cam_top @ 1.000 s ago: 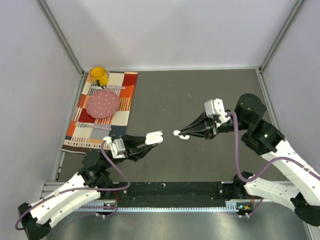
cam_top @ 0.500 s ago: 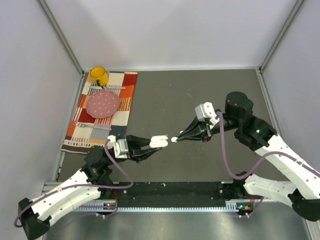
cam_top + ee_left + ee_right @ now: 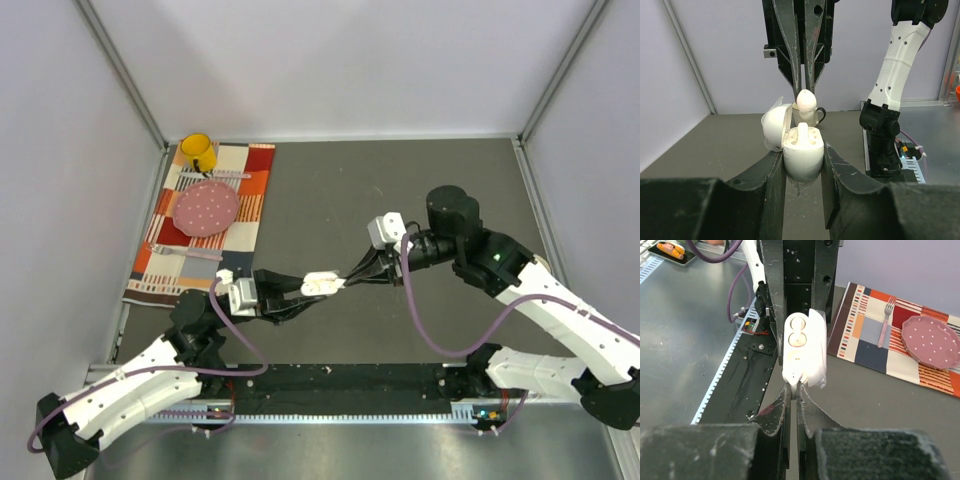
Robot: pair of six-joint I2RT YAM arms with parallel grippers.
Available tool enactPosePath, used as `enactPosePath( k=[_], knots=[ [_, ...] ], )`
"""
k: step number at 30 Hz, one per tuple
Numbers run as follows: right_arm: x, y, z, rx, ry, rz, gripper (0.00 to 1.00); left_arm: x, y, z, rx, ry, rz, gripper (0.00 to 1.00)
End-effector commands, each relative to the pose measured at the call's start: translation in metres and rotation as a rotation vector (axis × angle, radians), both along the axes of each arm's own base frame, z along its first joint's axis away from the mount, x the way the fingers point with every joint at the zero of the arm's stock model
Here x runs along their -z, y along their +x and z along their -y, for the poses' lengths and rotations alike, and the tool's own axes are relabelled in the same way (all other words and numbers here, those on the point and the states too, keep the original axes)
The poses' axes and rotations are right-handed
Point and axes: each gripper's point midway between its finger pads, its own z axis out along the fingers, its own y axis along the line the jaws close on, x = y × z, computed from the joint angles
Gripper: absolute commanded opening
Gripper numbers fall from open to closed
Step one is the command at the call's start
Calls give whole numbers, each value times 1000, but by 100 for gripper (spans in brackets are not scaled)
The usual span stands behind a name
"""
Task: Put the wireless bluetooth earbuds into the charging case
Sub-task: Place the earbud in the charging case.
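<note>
- Top view: left gripper [image 3: 306,290] is clamped on a white oval plastic charging case [image 3: 322,284], lifted off the table, lid open.
- Right gripper [image 3: 349,279] has its jaws closed, tips touching the case's right end; what they pinch is too small to tell here.
- Both arms meet over the dark grey matte table [image 3: 400,180], near its middle.
- Far left: striped multicolour cloth placemat [image 3: 250,215] carrying a pink dotted round plate [image 3: 207,207], with a yellow mug [image 3: 198,152] at its far corner. Pale grey walls all round.
- Left wrist view: both black fingers press the case body's sides, nearly closed around it; lid hangs open to the left.
- A tiny glossy white plastic earbud [image 3: 806,99] is nipped between the right gripper's tips, just above the case's open top; contact cannot be told.
- A white rounded piece stands up in the case's top.
- Right wrist view: right fingers are pressed together, tips against the case's near end; earbud blends into the case here.
- Two round sockets face the camera, lid on the right.
- Pink plastic fork [image 3: 884,322] lies on the placemat beside the plate.
</note>
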Motion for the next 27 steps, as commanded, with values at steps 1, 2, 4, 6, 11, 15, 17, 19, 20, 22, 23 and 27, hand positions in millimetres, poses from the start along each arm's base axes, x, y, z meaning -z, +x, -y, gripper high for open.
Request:
enactPosePath(
  k=[1,2,4,6,11,15,17,19,20,22,23,27],
  knots=[
    [-21,-3,-5,-28,44,71,0,-27,-7,-3,22,-63,49,0],
    [-20,-2,-6,-26,40,72,0,-26,-6,-2,21,-61,45,0],
    [-19,-3,-8,-26,36,75,0,-26,-6,-2,22,-59,45,0],
    [-19,-1,-9,-19,34,83,0,-26,-6,-2,21,-54,43,0],
    [-19,-3,-13,-16,31,94,0,-23,-4,-1,17,-42,38,0],
    [-19,-4,-15,-15,28,99,0,-22,-3,1,16,-37,32,0],
    [-17,-5,-17,-19,24,97,0,-23,-2,1,13,-39,28,0],
    [-14,-2,-18,-5,13,90,0,-24,-2,0,11,-41,31,0],
    [-12,1,-19,9,4,89,0,-25,-2,0,10,-44,33,0],
    [-8,2,-19,14,-6,89,0,-26,-3,-1,10,-49,37,0],
    [-6,4,-20,23,-13,89,0,-27,-4,-1,11,-50,38,0],
    [3,11,-19,59,-51,102,0,-29,-4,-3,3,-59,41,0]
  ],
)
